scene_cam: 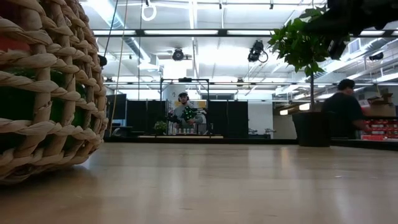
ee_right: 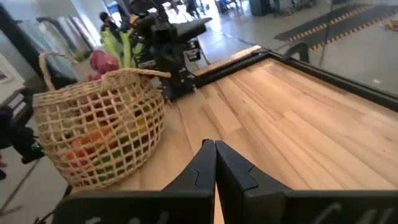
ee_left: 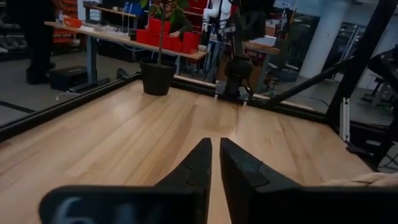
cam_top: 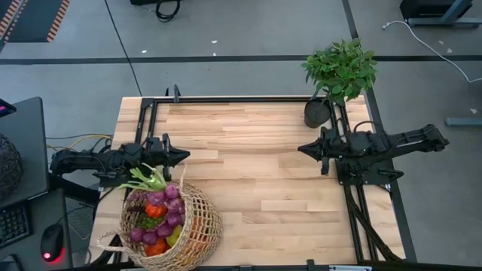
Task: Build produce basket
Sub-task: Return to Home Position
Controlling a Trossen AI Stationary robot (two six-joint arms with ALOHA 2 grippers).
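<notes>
Spanning most of the high view, one pale counter (cam_top: 263, 158) of wooden planks sits inside a black metal frame, with two dark arms lying at opposite ends. One large round tan wicker basket (cam_top: 203, 226) stands on its left corner, just beside the left gripper (cam_top: 185, 156). Its two thin loop handles show best in the right wrist view. The toy produce (cam_top: 160, 214) is heaped inside: one green-and-white leek (cam_top: 147, 181) sticking out over the rim, a cluster of purple rounds, and red and orange pieces too crowded to count. One leafy green plant (cam_top: 340, 64) in a black pot stands at the far right corner, near the right gripper (cam_top: 302, 148).

Only the high view looks into the basket. The low view gives just its thick woven wall (scene_cam: 43, 93) up close, plus two people in the room behind. The right wrist view shows colours through the open weave.

The left gripper's fingers (ee_left: 199, 165) are drawn nearly together, a thin slit between them, holding nothing. The right gripper's fingers (ee_right: 233, 171) meet at the tips, also empty.
</notes>
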